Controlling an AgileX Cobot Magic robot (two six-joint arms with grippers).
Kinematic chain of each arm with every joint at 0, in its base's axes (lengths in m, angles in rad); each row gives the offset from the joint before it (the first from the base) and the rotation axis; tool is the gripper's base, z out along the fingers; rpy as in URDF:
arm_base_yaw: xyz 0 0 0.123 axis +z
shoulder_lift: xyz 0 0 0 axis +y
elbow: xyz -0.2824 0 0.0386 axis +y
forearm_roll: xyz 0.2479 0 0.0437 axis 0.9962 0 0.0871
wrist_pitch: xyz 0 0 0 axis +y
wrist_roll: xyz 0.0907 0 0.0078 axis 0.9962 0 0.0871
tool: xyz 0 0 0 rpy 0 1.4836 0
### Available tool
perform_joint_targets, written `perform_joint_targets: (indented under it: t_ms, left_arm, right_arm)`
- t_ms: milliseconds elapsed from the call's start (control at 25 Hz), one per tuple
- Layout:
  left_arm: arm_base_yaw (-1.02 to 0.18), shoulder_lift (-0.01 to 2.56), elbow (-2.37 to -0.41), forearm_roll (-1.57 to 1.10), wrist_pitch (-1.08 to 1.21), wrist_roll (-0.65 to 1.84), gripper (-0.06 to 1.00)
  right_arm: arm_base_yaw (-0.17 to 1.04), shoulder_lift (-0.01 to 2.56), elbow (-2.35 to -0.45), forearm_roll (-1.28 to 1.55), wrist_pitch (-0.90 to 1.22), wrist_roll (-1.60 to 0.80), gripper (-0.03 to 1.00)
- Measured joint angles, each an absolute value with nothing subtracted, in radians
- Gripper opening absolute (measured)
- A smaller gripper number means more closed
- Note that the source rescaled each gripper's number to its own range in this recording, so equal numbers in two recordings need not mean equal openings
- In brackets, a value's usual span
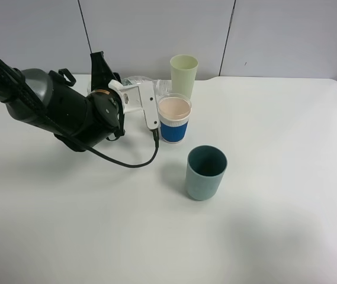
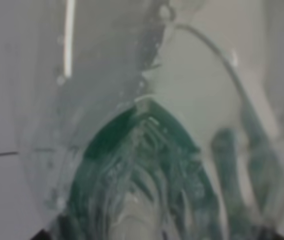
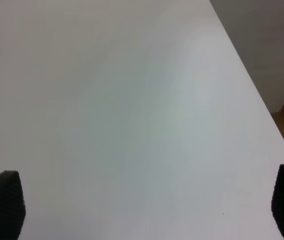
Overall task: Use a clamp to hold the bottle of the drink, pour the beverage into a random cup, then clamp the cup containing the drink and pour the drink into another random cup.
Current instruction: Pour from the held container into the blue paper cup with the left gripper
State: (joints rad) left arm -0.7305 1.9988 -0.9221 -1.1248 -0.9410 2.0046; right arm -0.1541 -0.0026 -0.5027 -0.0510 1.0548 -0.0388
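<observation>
One ribbed paper cup (image 1: 174, 121), smooth teal tumbler (image 1: 205, 173), clear bottle (image 2: 132, 165)

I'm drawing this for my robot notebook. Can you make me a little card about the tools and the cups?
left tool: shut on the bottle, beside the blue-sleeved cup
right tool: open, over bare table
blue-sleeved cup: upright, just in front of the yellow-green cup
teal tumbler: upright, standing apart, nearest the camera
drink in cups: cannot tell
</observation>
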Motion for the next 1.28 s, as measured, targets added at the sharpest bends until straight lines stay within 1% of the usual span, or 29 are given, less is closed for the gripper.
perform_joint_targets:
  t_ms: [440,800,1280]
  left_arm:
    - [-0.741,2.009,-0.924,-1.146,-0.991,2.135,0.01]
    - [-0.741,2.009,-0.924,-1.157,-1.027,2.177,0.01]
    - [-0.741,2.009,-0.982,-1.142,-1.044,2.282,0.01]
  right_arm:
    - [-0.154,-0.003,-0.503,-0.051,1.055,-0.039,0.99]
    - [-0.154,-0.003,-0.503,-0.051,1.055,-0.039,0.99]
    - [-0.154,-0.003,-0.503,-0.051,1.055,-0.039,0.99]
